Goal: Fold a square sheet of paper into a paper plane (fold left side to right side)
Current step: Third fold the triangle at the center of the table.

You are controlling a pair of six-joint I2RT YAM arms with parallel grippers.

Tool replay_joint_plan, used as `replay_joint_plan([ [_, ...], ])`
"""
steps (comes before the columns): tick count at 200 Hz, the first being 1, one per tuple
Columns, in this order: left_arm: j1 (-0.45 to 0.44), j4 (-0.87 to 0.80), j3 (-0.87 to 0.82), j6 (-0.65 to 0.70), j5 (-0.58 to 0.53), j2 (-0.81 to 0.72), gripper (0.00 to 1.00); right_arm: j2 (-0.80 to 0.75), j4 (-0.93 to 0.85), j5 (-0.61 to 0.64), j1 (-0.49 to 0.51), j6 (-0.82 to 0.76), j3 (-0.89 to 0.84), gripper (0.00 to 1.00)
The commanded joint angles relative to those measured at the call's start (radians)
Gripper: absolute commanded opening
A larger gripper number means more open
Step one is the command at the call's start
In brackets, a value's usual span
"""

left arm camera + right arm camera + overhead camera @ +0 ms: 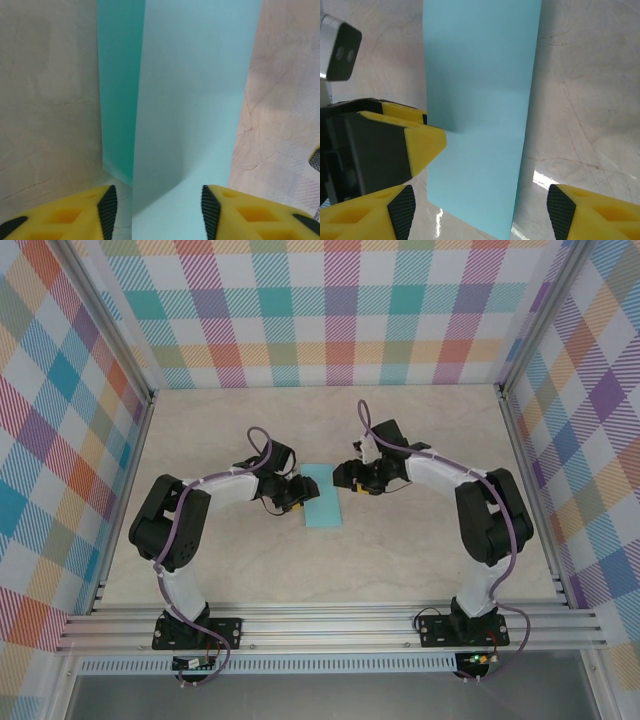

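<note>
On the marbled tabletop (430, 430), the square sheet of paper (322, 498) lies halved, with its long axis running away from the bases. The left gripper (298, 495), jaws wide, touches its left edge. The right gripper (345, 477), open wider, hovers at its far right corner.

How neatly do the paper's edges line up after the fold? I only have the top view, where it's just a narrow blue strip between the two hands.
Observer: Not neatly, it seems. In the left wrist view the paper shows a darker band beside its paler top face along one long side, likely the lower layer peeking out.
Reviewer: Is it being pinched from the left?
Observer: No, the left hand is open, at the paper's left edge.
Reviewer: And from the right?
Observer: The right hand is open too, hovering above the paper.
</note>
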Motion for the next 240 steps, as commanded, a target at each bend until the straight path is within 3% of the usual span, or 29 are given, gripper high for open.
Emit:
replay_joint_plan([
  [1, 0.013, 0.012, -0.006, -0.001, 0.007, -0.003, 0.43, -0.078, 0.053, 0.013, 0.002, -0.052, -0.065, 0.72],
  [44, 0.013, 0.003, -0.01, -0.002, -0.004, -0.01, 0.26, -0.216, 0.102, 0.1, 0.046, -0.166, -0.194, 0.71],
  [106, 0.013, 0.013, -0.017, -0.011, 0.015, -0.006, 0.14, -0.333, 0.261, 0.444, 0.341, -0.407, -0.348, 0.7],
  [140, 0.013, 0.017, -0.016, -0.016, 0.036, -0.001, 0.09, -0.289, 0.327, 0.635, 0.487, -0.543, -0.373, 0.75],
  [165, 0.016, 0.025, -0.016, -0.021, 0.058, 0.004, 0.05, -0.235, 0.362, 0.693, 0.535, -0.602, -0.368, 0.76],
  [240, 0.023, 0.022, -0.015, -0.023, 0.083, 0.017, 0.02, -0.062, 0.42, 0.794, 0.581, -0.717, -0.281, 0.79],
])
